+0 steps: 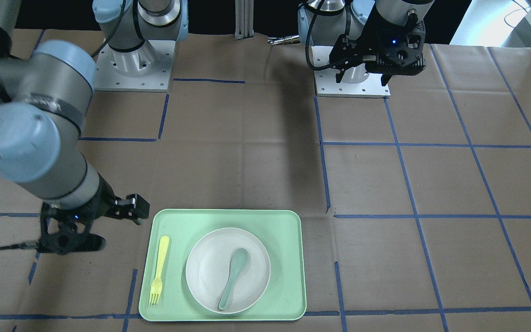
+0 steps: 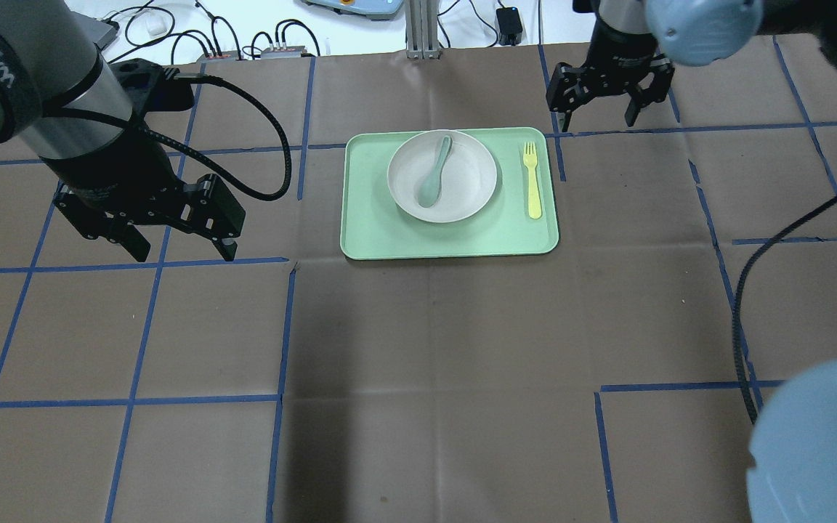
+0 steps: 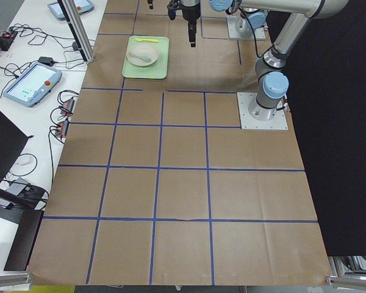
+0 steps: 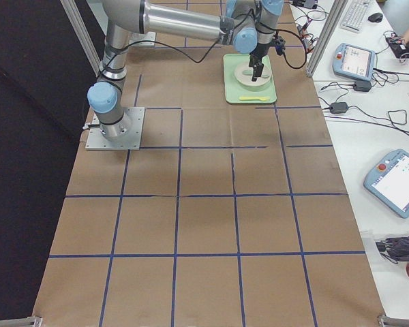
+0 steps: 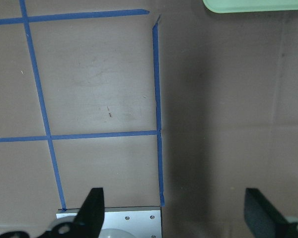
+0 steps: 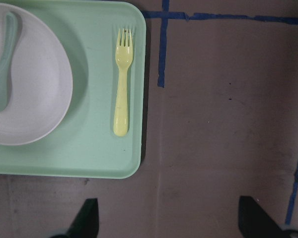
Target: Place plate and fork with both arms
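Table (image 2: 433,327): covered in creased brown paper, marked into large squares with blue tape (image 2: 99,401); two grey base plates (image 3: 263,113) bolted on at the robot's side.

Tray (image 2: 447,236): mint-green, rectangular, flat on the table at its far middle.

Plate (image 2: 462,181): off-white, round, resting in the tray's middle, towards its far edge.

Spoon (image 2: 434,171): grey-green, lying inside the plate.

Fork (image 2: 532,181): pale yellow, flat on the tray floor just beside the plate on the robot's right, apart from it, tines towards the far side.

Left gripper (image 2: 184,250): above bare paper, well apart from the tray on the robot's left; jaws spread wide, nothing between them.

Right gripper (image 2: 597,120): above the table near the tray's right side; jaws spread wide, holding nothing.

Room: white bench along the far side with loose cables (image 2: 244,36), teach pendants (image 4: 402,180) and an upright aluminium post (image 2: 418,29); black screening behind the robot.
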`<state>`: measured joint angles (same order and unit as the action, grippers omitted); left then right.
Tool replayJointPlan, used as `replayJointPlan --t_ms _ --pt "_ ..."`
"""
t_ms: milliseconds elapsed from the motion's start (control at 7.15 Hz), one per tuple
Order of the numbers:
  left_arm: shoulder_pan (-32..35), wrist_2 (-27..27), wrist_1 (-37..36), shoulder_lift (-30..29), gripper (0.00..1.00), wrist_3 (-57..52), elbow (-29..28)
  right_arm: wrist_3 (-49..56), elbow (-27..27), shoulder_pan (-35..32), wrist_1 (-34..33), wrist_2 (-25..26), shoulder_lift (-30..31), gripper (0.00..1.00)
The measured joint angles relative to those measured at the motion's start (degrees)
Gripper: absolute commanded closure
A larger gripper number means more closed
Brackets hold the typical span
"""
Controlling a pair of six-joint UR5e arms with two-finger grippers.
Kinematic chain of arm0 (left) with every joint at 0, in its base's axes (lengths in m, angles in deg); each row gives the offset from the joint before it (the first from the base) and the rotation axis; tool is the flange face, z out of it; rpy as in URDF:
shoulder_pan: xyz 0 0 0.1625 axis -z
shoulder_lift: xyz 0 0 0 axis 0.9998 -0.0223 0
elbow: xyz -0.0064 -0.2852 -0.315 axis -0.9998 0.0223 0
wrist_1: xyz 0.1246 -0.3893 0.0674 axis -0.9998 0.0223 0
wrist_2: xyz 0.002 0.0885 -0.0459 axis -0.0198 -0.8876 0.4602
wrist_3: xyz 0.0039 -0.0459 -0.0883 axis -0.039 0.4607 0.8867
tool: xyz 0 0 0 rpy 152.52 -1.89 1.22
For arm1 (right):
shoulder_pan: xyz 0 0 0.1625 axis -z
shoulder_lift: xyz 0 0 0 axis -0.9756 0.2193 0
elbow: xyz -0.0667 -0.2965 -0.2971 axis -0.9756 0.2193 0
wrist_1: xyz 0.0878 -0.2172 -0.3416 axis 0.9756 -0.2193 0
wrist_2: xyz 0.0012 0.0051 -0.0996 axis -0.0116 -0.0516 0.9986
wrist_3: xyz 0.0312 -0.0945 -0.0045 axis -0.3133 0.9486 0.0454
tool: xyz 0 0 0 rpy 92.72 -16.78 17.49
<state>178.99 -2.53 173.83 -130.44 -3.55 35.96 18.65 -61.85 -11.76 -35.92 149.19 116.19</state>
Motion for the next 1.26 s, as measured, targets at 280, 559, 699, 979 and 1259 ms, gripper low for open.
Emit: replayJointPlan --t_ms 280,559,699,979,1259 --pt "0.0 0.0 0.0 0.0 0.0 0.0 0.0 -1.0 -2.3 0.4 6.4 0.1 9.8 0.0" --pt "0.0 0.0 0.0 0.0 0.0 0.0 0.0 -3.6 -4.1 -1.3 8.4 0.0 13.2 0.0" --pt "0.0 0.0 0.0 0.0 0.0 0.0 0.0 -5.1 -5.3 -2.9 8.3 0.2 13.4 0.0" --pt "0.0 0.0 0.0 0.0 0.0 0.0 0.0 -6.0 -6.8 -3.6 7.6 0.5 13.4 0.03" --pt "0.0 0.0 0.0 0.0 0.0 0.0 0.0 -6.2 -8.1 -3.4 7.1 0.6 14.1 0.0"
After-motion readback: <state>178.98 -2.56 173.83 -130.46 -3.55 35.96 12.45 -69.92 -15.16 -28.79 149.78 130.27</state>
